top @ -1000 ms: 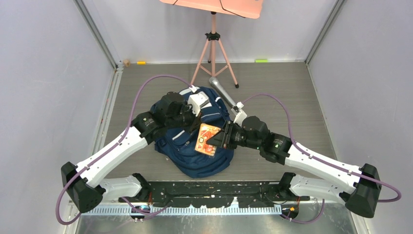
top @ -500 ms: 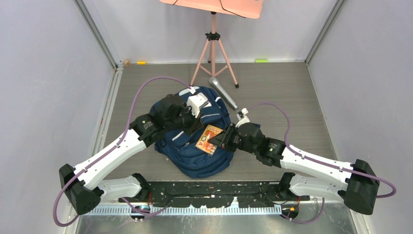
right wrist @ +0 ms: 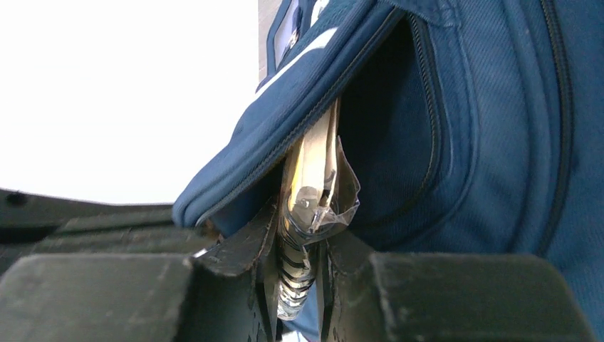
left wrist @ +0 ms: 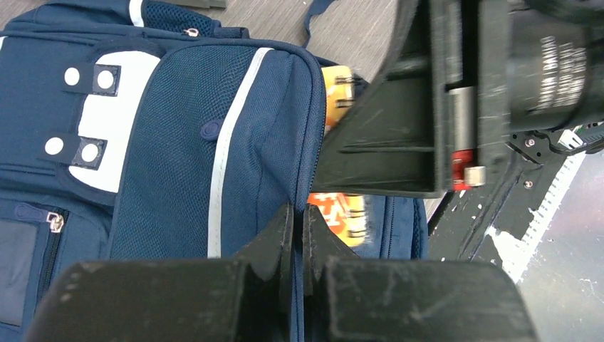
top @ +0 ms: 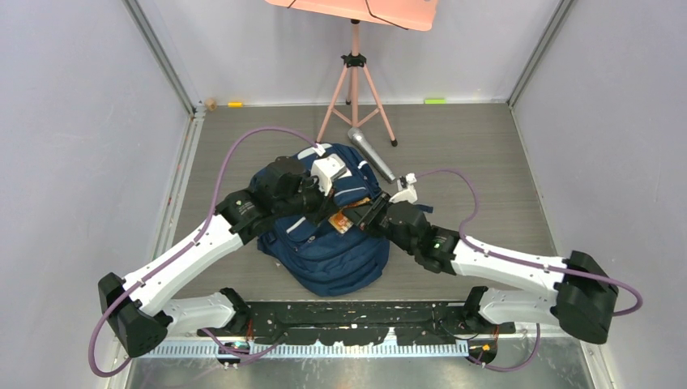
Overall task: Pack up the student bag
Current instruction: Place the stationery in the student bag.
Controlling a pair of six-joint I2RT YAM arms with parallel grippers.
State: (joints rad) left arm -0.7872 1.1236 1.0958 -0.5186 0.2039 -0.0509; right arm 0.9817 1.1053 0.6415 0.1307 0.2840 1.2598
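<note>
At mouth of student bag (top: 328, 259), left fingers (left wrist: 274, 246) pressed together on zip-edged flap. Right fingers (right wrist: 242, 249) pinch film-wrapped orange notebook (right wrist: 308, 178) at spiral edge. Bag lies mid-counter (top: 486, 146). Likely soft, floppy; firm zip rim best hold. Second ago notebook cover exposed; now mostly under flap.

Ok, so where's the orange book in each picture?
Top: the book is mid-picture, mostly tucked into the bag.
Left wrist: orange bits show right of the bag's flap.
Right wrist: bottom middle, edge-on, pinched by the right gripper.
Shared landmark: the bag's white stripe.
</note>
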